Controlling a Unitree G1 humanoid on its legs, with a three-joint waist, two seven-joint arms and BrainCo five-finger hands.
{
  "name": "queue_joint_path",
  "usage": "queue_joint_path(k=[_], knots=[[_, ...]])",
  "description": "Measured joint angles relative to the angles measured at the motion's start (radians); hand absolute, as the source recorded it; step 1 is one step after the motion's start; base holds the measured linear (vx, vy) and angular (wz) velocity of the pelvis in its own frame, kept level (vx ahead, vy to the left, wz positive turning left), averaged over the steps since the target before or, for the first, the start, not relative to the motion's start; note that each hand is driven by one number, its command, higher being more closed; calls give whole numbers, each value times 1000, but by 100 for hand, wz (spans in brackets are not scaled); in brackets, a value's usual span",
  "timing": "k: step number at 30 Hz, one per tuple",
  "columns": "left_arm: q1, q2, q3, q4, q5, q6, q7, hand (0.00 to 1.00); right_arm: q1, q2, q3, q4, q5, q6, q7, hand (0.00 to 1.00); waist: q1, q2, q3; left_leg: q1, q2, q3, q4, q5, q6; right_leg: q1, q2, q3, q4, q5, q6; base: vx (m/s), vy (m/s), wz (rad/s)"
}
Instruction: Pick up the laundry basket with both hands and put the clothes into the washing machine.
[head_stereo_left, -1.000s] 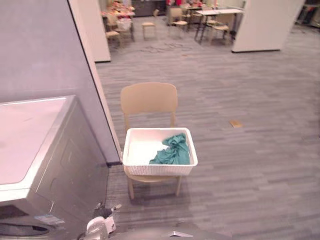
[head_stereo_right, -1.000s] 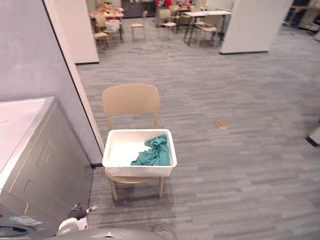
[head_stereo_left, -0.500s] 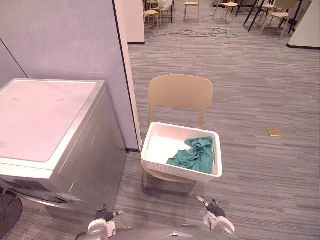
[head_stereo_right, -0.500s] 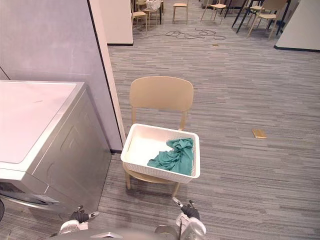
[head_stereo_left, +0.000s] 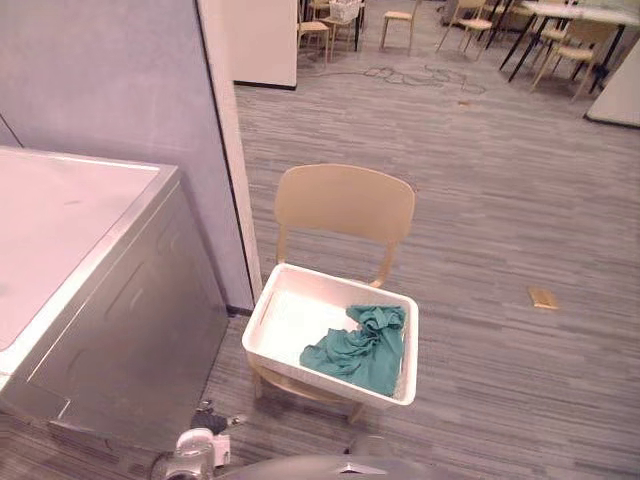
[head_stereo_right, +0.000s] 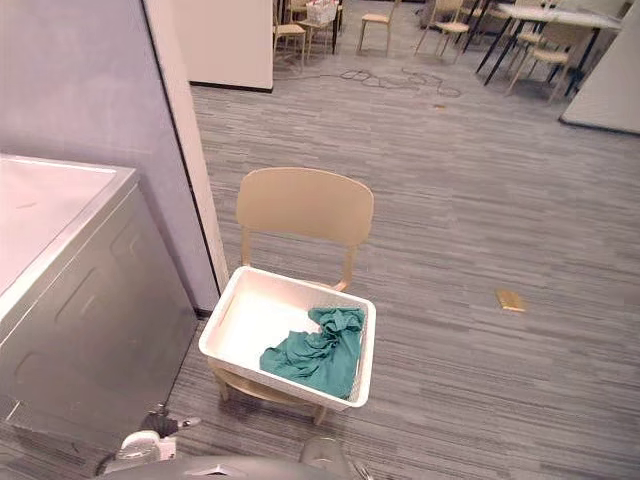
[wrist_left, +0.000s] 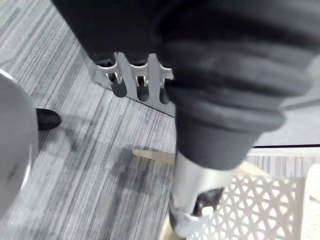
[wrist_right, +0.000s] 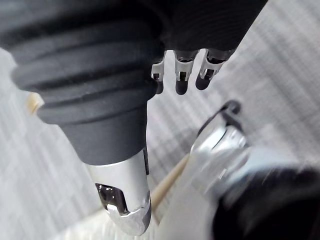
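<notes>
Washer (head_stereo_left: 80, 230) near left | chair (head_stereo_left: 345, 203) just right of it | basket (head_stereo_left: 293, 318) on the seat, near edge overhanging: lopsided two-handed grab could tip it, dumping clothes (head_stereo_left: 362, 345) heaped in its right half | left hand (wrist_left: 192, 197), right hand (wrist_right: 125, 200) hanging low, nearer than basket, fingers loose, holding nothing

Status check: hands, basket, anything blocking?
Left hand, right hand open, empty. White woven laundry basket with teal cloth on beige chair, untouched. Grey washing machine at left; no obstruction seen.
</notes>
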Motion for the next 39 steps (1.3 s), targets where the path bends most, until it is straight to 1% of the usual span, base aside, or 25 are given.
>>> queue_joint_path(k=[3,6,7,8,9,10,12,13,15,17,18,19,21,23,24,25,26,27,29,31,33,35,36,37,39], knots=[[-5,3,4,22,10,0,-11,0,-7,-21,-67,61,-10,29,5,0,-13,5,-3,-4,22,-5,-15,34,-7,18,19,-26,-21,-1,-16,27,-157,19],[-8,15,-4,34,19,0,-17,0,-26,-33,-79,56,-10,30,5,0,-16,5,-3,-9,35,-8,-27,39,-16,37,25,-46,-67,21,-20,-22,-15,14],[-8,24,-15,42,28,1,-18,0,-42,-42,-68,33,3,29,2,0,-21,6,-5,-11,37,-8,-43,44,-24,41,27,-46,-100,39,-16,-75,55,7],[-5,31,-30,44,38,1,-18,0,-49,-38,-43,-72,20,29,-5,0,-26,6,-7,-25,35,-5,-55,44,-24,40,26,-45,-133,54,-16,-81,88,3],[-6,32,-46,42,39,1,-17,0,-26,-21,-13,-249,33,26,-16,0,-34,2,-7,-44,27,-3,-60,48,-28,35,20,-44,-170,82,-11,-51,85,-2],[-5,33,-48,42,40,1,-17,0,-14,-16,-5,-301,32,25,-23,0,-36,4,-8,-48,25,-2,-62,49,-26,35,18,-43,-180,91,-9,-50,93,-5],[14,43,-73,20,58,2,-15,0,24,6,14,-630,24,0,-82,0,-45,0,-23,-76,10,10,-63,50,-16,41,2,-40,-255,148,-1,-48,93,-6],[17,45,-85,12,59,1,-15,0,27,10,8,-699,18,-7,-98,0,-43,-2,-23,-77,8,14,-63,50,-15,47,0,-39,-271,159,-2,-3,80,-9],[22,47,-113,-2,96,1,-15,0,23,31,-4,-944,-34,-43,-177,0,-44,-13,-30,-85,-3,19,-63,56,-9,55,-10,-37,-313,193,12,16,58,-7],[24,45,-131,-7,118,1,-14,0,14,35,-4,-1014,-84,-61,-209,0,-48,-13,-32,-89,-7,20,-64,57,-8,55,-13,-36,-325,201,14,6,33,-4],[26,40,-147,-10,137,1,-12,0,-12,38,-4,-1081,-138,-75,-245,0,-50,-10,-35,-89,-12,23,-66,58,-8,57,-15,-29,-339,214,17,9,33,-9],[26,38,-160,-10,142,0,-10,0,-18,38,-3,-1104,-156,-80,-249,0,-50,-8,-36,-89,-13,24,-67,58,-8,58,-16,-26,-348,218,17,12,43,-12],[26,36,-218,-6,179,0,-10,0,-54,32,48,-1209,-258,-81,-281,0,-57,1,-42,-89,-16,25,-69,57,-7,76,-16,-17,-396,245,19,3,36,-10],[22,43,-257,-3,198,0,-11,0,-79,3,112,-1243,-300,-82,-278,0,-57,1,-43,-93,-17,26,-68,57,-7,81,-16,-18,-422,263,20,-15,13,-9],[19,49,-266,2,204,0,-13,0,-91,-16,144,-1245,-317,-83,-275,0,-57,0,-43,-95,-18,26,-68,57,-8,85,-16,-18,-437,271,20,-35,3,-3],[12,55,-300,10,215,1,-17,0,-114,-58,215,-1239,-326,-84,-251,0,-56,-2,-44,-99,-17,22,-66,57,-8,99,-17,-21,-469,285,20,-36,-2,7],[6,59,-324,16,215,0,-18,0,-134,-100,286,-1237,-325,-86,-214,0,-53,-1,-44,-105,-17,15,-62,56,-9,110,-18,-30,-494,297,19,-40,-7,11],[3,61,-332,20,215,0,-18,0,-144,-123,322,-1234,-324,-91,-192,0,-50,-1,-45,-110,-17,10,-60,56,-9,112,-18,-37,-502,302,18,-38,-18,20],[-4,66,-359,22,214,-1,-18,0,-195,-208,454,-1181,-324,-108,-125,0,-40,-2,-44,-130,-14,-16,-51,58,-11,113,-18,-59,-513,309,17,-34,-29,28],[-12,73,-371,20,214,-13,-20,0,-283,-314,583,-1039,-329,-115,-39,0,-19,-6,-44,-150,-13,-43,-44,63,-13,114,-19,-76,-520,318,17,-16,-24,32],[-21,79,-379,20,214,-18,-38,0,-359,-371,658,-906,-381,-110,21,0,0,-7,-42,-163,-13,-61,-39,65,-13,115,-19,-92,-520,318,17,-24,-11,25],[-27,80,-379,20,213,-18,-41,0,-415,-395,725,-805,-404,-104,55,0,15,-8,-40,-168,-13,-71,-37,66,-13,118,-20,-102,-520,318,17,-21,-9,17],[-29,81,-379,17,211,-18,-43,0,-452,-408,771,-747,-409,-101,86,0,18,-8,-33,-167,-14,-74,-35,66,-13,122,-20,-104,-520,318,17,-26,-5,10],[-30,82,-379,13,211,-18,-45,0,-470,-412,789,-718,-419,-101,94,0,18,-9,-26,-167,-14,-78,-32,66,-13,126,-21,-106,-520,318,17,-28,2,12],[-37,91,-392,-6,191,-21,-47,0,-532,-429,822,-612,-445,-98,116,0,25,-11,9,-181,-18,-94,-18,66,-13,127,-25,-120,-518,318,17,-70,6,18]])
